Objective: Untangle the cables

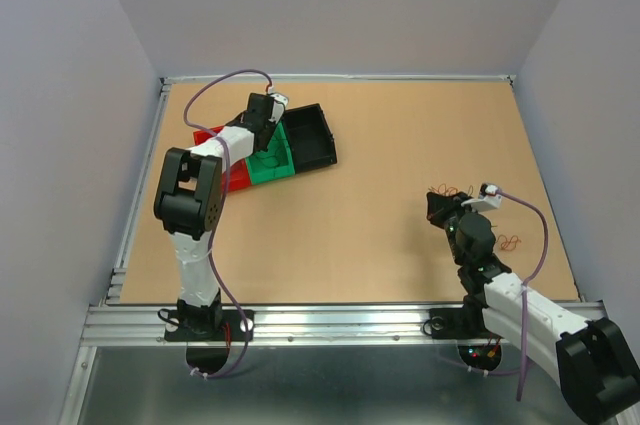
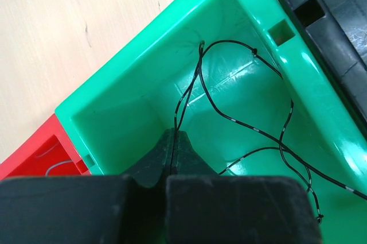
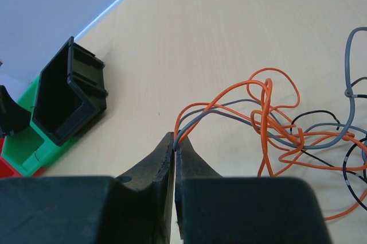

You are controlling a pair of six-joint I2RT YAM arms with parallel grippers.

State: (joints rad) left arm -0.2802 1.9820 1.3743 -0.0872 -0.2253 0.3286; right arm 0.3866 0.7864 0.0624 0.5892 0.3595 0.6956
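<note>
Cables (image 3: 268,122) in left gripper (image 2: 172,136) and right gripper (image 3: 174,140)

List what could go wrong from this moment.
1. The left pincer pinches the thin black wire over the green plastic bin; its loops could snag on the rim when released.
2. The right pincer grips thin orange and grey wires knotted with black ones; pulling may tighten the knot.

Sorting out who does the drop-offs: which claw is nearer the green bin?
Left. The left claw hangs right over the green bin, pinching a black wire; the right claw sits well away, gripping orange and grey cables.
</note>
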